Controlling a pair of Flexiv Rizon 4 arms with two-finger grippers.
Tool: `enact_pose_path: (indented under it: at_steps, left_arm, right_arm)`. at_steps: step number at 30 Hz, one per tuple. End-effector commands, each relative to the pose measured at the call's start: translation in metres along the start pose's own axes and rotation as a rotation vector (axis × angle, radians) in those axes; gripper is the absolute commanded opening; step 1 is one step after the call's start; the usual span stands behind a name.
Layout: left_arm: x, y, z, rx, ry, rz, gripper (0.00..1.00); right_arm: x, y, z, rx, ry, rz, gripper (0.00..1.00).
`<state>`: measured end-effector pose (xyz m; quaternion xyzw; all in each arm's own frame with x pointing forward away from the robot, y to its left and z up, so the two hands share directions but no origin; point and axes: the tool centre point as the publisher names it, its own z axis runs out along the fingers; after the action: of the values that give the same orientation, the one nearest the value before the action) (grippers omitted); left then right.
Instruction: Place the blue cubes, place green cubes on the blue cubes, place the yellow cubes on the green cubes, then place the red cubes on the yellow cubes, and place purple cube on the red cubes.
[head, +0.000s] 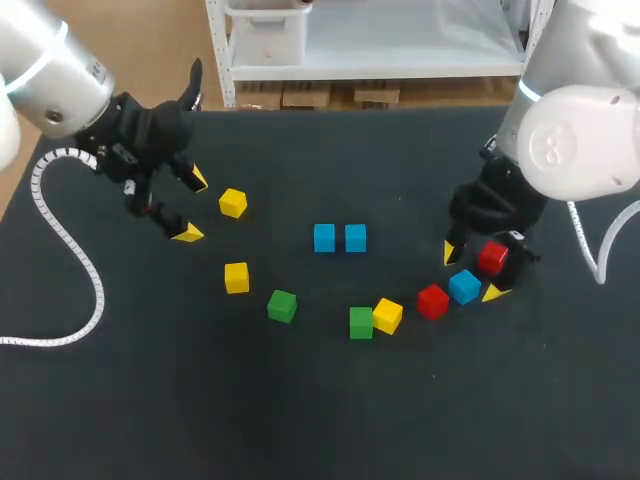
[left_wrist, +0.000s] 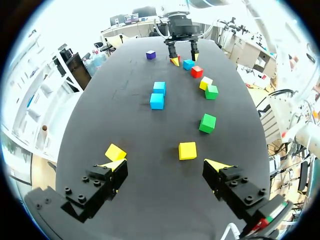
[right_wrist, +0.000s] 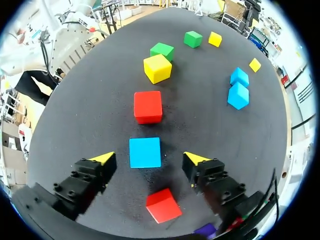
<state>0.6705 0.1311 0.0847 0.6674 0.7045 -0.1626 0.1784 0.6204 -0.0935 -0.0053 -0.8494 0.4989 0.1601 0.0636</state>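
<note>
My right gripper (head: 472, 272) (right_wrist: 150, 159) is open and low over the table, with a blue cube (head: 464, 286) (right_wrist: 145, 152) between its fingers and a gap on each side. One red cube (head: 432, 300) (right_wrist: 148, 106) lies just ahead of it, another red cube (head: 491, 257) (right_wrist: 163, 205) under its body. A purple cube (left_wrist: 150, 54) (right_wrist: 206, 230) sits behind it, hidden in the head view. Two blue cubes (head: 324, 237) (head: 355, 237) stand side by side mid-table. My left gripper (head: 193, 206) (left_wrist: 166, 164) hangs open and empty at the far left, a yellow cube (head: 233, 203) (left_wrist: 115, 151) beside one finger.
A yellow cube (head: 387, 315) touches a green cube (head: 361, 322) in front of the blue pair. Another green cube (head: 282, 305) and a yellow cube (head: 236, 277) lie further left. The black table (head: 300, 420) is bare along its near side.
</note>
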Motion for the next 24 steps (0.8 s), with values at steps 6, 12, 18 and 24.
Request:
enact_pose_path:
  at_steps: [6,12,18,24]
  left_arm:
    - [0.001,0.001,0.000,0.001,-0.003,0.003,1.00]
    - [0.001,0.001,0.000,0.001,-0.003,0.003,1.00]
    - [0.001,0.001,0.000,0.001,-0.003,0.003,1.00]
    - [0.001,0.001,0.000,0.001,-0.003,0.003,1.00]
  right_arm:
    - [0.000,-0.004,0.006,-0.016,-0.002,0.009,0.29]
    - [0.001,-0.004,0.007,-0.016,-0.006,0.023,0.00]
    - [0.002,-0.004,-0.002,0.002,-0.024,0.070,0.00]
    - [0.006,-0.020,-0.017,0.071,-0.058,0.247,0.00]
